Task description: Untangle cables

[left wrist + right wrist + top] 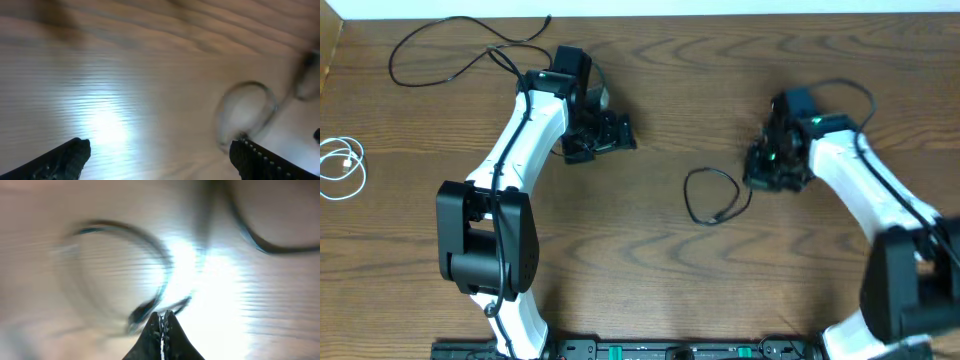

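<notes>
Cables lie well apart on the counter (650,290). A small black loop (687,197) sits mid-counter just beside the right gripper (161,323). A long black cord (470,62) lies at the far left, and a white coil (358,170) at the left edge. We judge them all light, limp and thin, with a smooth sheath that may slip, so they should be pinched firmly on a single strand or just behind a plug rather than across a crossing. The small loop is roughly round, with its plug end turned toward the right arm. The long cord runs mostly left to right along the far side. The white coil is longest from near to far. The right jaws are pressed together over the blurred loop, and we cannot tell whether a strand is caught between them. The left gripper (159,152) hangs above bare wood with its jaws wide and nothing in them.
</notes>
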